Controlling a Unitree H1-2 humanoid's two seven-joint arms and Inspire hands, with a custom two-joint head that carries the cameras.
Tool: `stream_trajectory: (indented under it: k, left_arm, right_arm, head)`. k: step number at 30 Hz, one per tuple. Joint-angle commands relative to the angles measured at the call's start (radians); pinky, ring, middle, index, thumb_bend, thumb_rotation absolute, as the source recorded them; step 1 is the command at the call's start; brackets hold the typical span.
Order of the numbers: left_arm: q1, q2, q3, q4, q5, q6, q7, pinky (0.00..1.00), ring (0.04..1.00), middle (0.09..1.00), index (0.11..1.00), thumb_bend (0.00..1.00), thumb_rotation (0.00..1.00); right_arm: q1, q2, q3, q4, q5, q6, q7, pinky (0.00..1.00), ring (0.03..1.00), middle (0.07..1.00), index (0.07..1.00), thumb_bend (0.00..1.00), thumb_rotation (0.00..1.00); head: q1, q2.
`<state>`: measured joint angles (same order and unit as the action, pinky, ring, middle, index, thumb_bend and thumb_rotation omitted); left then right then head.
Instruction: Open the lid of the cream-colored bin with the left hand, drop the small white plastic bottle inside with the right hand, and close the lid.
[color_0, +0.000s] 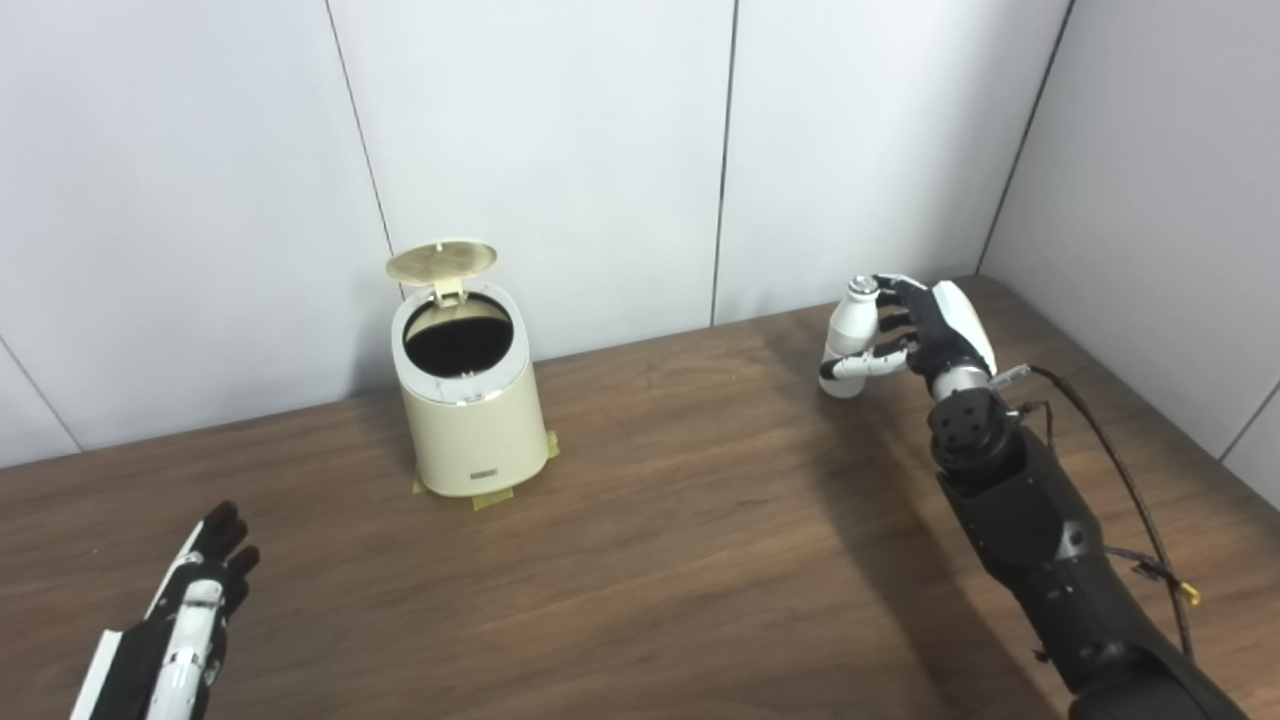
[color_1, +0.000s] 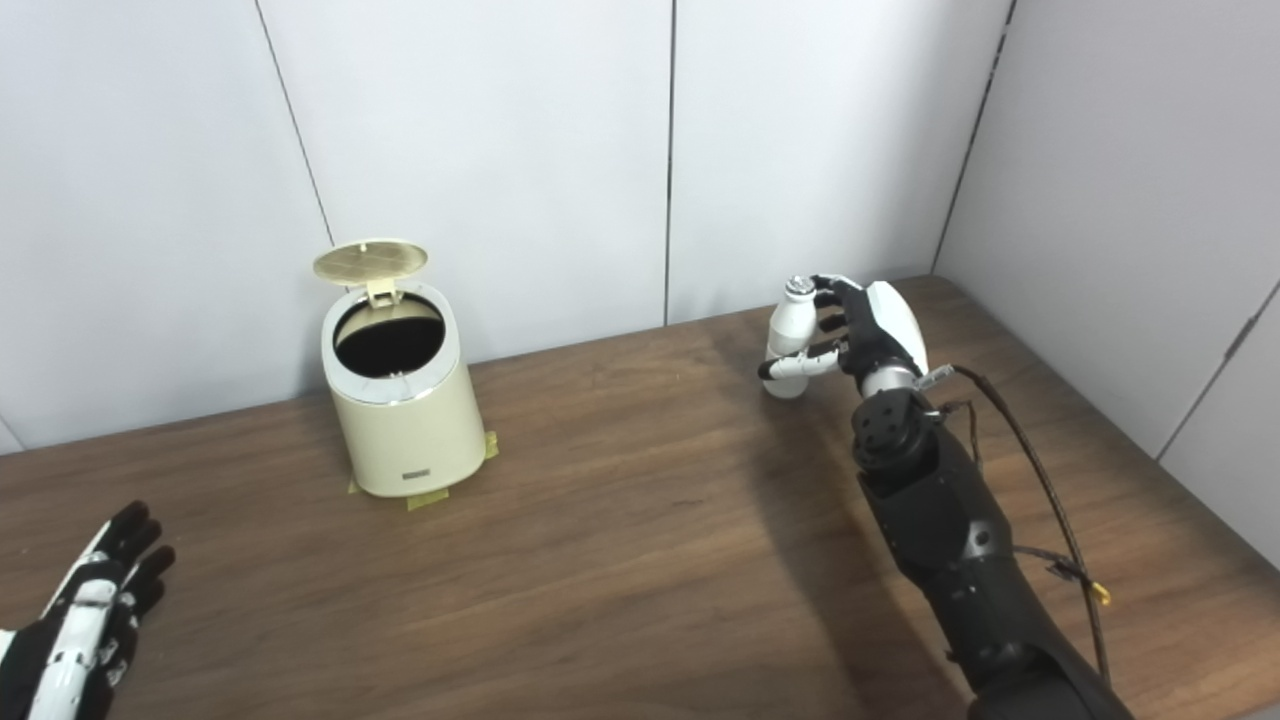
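The cream-colored bin (color_0: 468, 415) stands left of centre in the frame, near the back of the wooden tabletop (color_0: 680, 560), close to the white panelled wall (color_0: 560, 150). Its lid (color_0: 441, 260) is up, tilted back on its hinge at the rear rim, so the dark round opening shows. Strips of yellowish tape (color_0: 492, 497) lie at the foot of the bin on the tabletop.

The small white plastic bottle (color_0: 848, 345) is at the right of centre, toward the upper right of the frame, well apart from the bin. It is upright, and the right robot hand (color_0: 925, 335) is closing around it: fingers (color_0: 868, 366) wrap across its lower body from the right side, and another fingertip rests by its cap. Whether the base of the bottle touches the tabletop or is just above it cannot be told. The dark forearm of this hand runs down to the lower right corner, with a black cable (color_0: 1120, 470) looping beside it.

The left robot hand (color_0: 195, 600) sits in the lower left corner of the frame, over the tabletop, fingers stretched forward and slightly spread, holding nothing. It is well apart from the bin and from the bottle.
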<state>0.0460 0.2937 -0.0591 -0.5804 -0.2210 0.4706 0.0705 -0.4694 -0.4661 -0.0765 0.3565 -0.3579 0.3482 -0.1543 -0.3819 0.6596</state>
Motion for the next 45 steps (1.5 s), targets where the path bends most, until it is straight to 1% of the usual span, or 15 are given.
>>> stream_trajectory:
  k: [1,5,8,11,15,16,17,18,21,25,28,35,39,43,45]
  left_arm:
    - [-0.028,0.027,-0.004,-0.031,-0.001,-0.001,0.011,1.0,0.953,0.976,1.0,0.2,0.86]
    - [-0.03,0.041,-0.013,-0.033,-0.039,-0.001,0.032,1.0,0.966,0.986,1.0,0.21,0.84]
    - [-0.032,0.055,-0.024,-0.036,-0.039,-0.001,0.046,1.0,0.968,0.982,1.0,0.21,0.81]
    - [-0.036,0.065,-0.031,-0.034,-0.049,-0.001,0.06,1.0,0.969,0.981,1.0,0.21,0.78]
    - [-0.037,0.081,-0.043,-0.032,-0.056,-0.001,0.069,1.0,0.973,0.984,1.0,0.23,0.77]
    - [-0.037,0.086,-0.046,-0.032,-0.059,-0.001,0.071,1.0,0.973,0.984,1.0,0.23,0.77]
    - [-0.036,0.092,-0.049,-0.032,-0.065,-0.001,0.074,1.0,0.974,0.986,1.0,0.23,0.76]
    - [-0.035,0.099,-0.054,-0.034,-0.066,-0.001,0.079,1.0,0.977,0.986,1.0,0.24,0.75]
    - [-0.035,0.118,-0.069,-0.038,-0.073,-0.001,0.095,1.0,0.975,0.98,1.0,0.24,0.74]
    - [-0.037,0.148,-0.088,-0.039,-0.077,-0.001,0.111,1.0,0.967,0.971,1.0,0.24,0.72]
    - [-0.04,0.16,-0.094,-0.039,-0.094,-0.001,0.127,1.0,0.968,0.969,1.0,0.25,0.69]
    - [-0.048,0.178,-0.104,-0.035,-0.115,-0.001,0.137,1.0,0.979,0.975,1.0,0.26,0.68]
    - [-0.051,0.177,-0.113,-0.032,-0.108,-0.001,0.142,1.0,0.976,0.974,1.0,0.27,0.68]
    - [-0.048,0.176,-0.128,-0.035,-0.087,-0.001,0.139,1.0,0.97,0.975,1.0,0.25,0.72]
    - [-0.042,0.168,-0.128,-0.033,-0.078,-0.001,0.132,1.0,0.974,0.981,1.0,0.25,0.72]
  right_arm:
    - [-0.045,-0.024,-0.009,-0.013,-0.005,-0.045,-0.029,0.61,0.711,0.778,0.771,0.79,0.05]
    - [-0.043,-0.024,-0.009,0.007,-0.009,-0.079,-0.051,0.59,0.689,0.757,0.746,0.8,0.05]
    - [-0.041,-0.019,-0.013,0.021,-0.008,-0.106,-0.075,0.55,0.632,0.726,0.723,0.8,0.02]
    - [-0.045,-0.006,-0.025,0.025,0.004,-0.105,-0.093,0.53,0.594,0.679,0.694,0.8,0.01]
    - [-0.051,0.004,-0.032,0.045,0.014,-0.133,-0.115,0.53,0.57,0.636,0.645,0.78,0.0]
    - [-0.052,0.004,-0.031,0.048,0.011,-0.138,-0.12,0.52,0.567,0.627,0.571,0.65,0.06]
    - [-0.053,0.005,-0.029,0.052,0.007,-0.146,-0.129,0.5,0.558,0.613,0.533,0.59,0.09]
    - [-0.053,0.006,-0.027,0.054,0.003,-0.151,-0.138,0.48,0.539,0.534,0.515,0.55,0.04]
    - [-0.056,0.015,-0.029,0.064,0.001,-0.17,-0.169,0.44,0.501,0.477,0.505,0.53,0.0]
    - [-0.059,0.029,-0.035,0.075,0.006,-0.197,-0.208,0.38,0.417,0.484,0.51,0.52,0.0]
    - [-0.061,0.03,-0.027,0.082,0.001,-0.194,-0.214,0.38,0.416,0.488,0.507,0.52,0.0]
    - [-0.054,0.03,-0.016,0.069,-0.01,-0.212,-0.23,0.36,0.4,0.487,0.518,0.52,0.0]
    - [-0.035,0.028,-0.014,0.009,-0.007,-0.233,-0.218,0.37,0.397,0.497,0.521,0.52,0.0]
    - [-0.016,0.032,-0.007,-0.085,-0.023,-0.218,-0.204,0.37,0.406,0.494,0.507,0.52,0.0]
    - [-0.008,0.037,-0.005,-0.127,-0.026,-0.238,-0.202,0.37,0.408,0.49,0.501,0.52,0.0]
  head:
    - [0.0,0.001]
    - [-0.002,0.002]
    - [-0.004,0.002]
    - [-0.002,0.002]
    - [0.002,0.001]
    - [0.002,0.001]
    - [0.003,0.002]
    - [0.003,0.003]
    - [0.007,0.002]
    - [0.011,0.002]
    - [0.013,0.002]
    - [0.018,0.0]
    - [0.034,-0.003]
    - [0.053,-0.004]
    - [0.073,-0.005]
